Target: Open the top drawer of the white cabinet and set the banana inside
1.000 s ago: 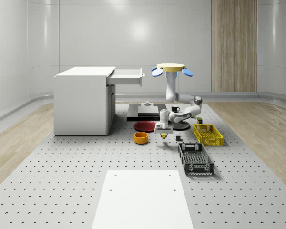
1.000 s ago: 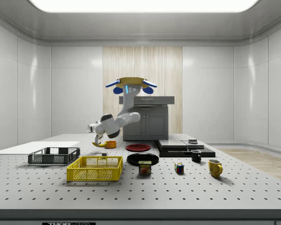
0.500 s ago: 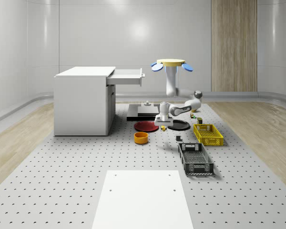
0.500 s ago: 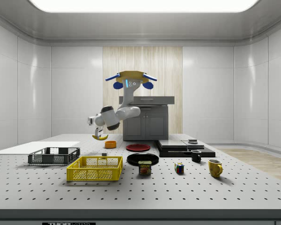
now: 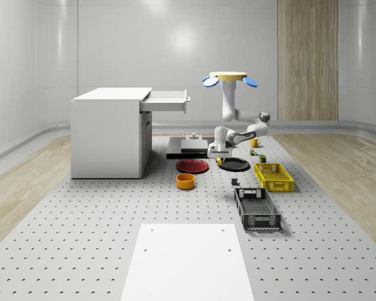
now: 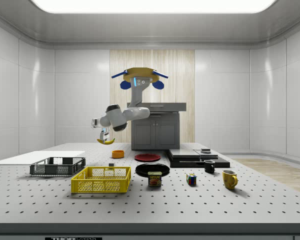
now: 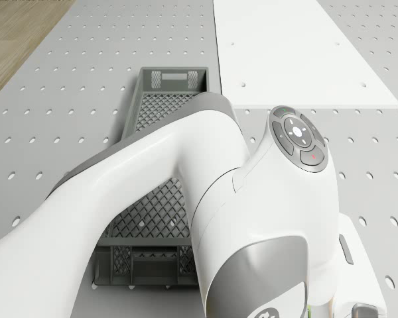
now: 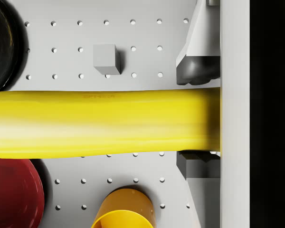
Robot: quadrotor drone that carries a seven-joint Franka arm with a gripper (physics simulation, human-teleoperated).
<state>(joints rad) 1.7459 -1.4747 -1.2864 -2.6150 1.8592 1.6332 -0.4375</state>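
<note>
Two grey fingers [image 8: 195, 69] of the gripper [image 8: 197, 114] are clenched on the long yellow banana [image 8: 104, 123], one pressed to each side of the fruit, as the wrist view shows; the banana hangs in the air well above the perforated grey table [image 5: 81, 207], carried crosswise under the white wrist; below it in the wrist view lie the edge of a round black plate [image 8: 2, 42], a small grey cube [image 8: 107, 59], part of a round dark-red plate [image 8: 14, 194] and the rim of a short orange cup [image 8: 123, 213]; in the side view the banana [image 6: 106, 141] curves under the gripper [image 6: 103, 136], up above the orange cup [image 6: 118, 153]; the quadrotor drone [image 5: 229, 78] with its yellow disc body and blue rotors hovers in the air over the black plate [image 5: 234, 163], to the whole-scene view's right of the white cabinet [image 5: 109, 132]; the white jointed arm [image 5: 238, 125] bends down and back toward the cabinet, so that the gripper [image 5: 217, 152] is between the dark-red plate [image 5: 193, 165] and the black plate; the cabinet's top drawer [image 5: 168, 100] stands pulled out, well apart from the banana and higher than it; a yellow mesh basket [image 5: 274, 176] and a dark grey mesh crate [image 5: 257, 208] sit on the table at the whole-scene view's right; the crate [image 7: 166, 192] lies under the arm [image 7: 186, 218] in the drone view.
</note>
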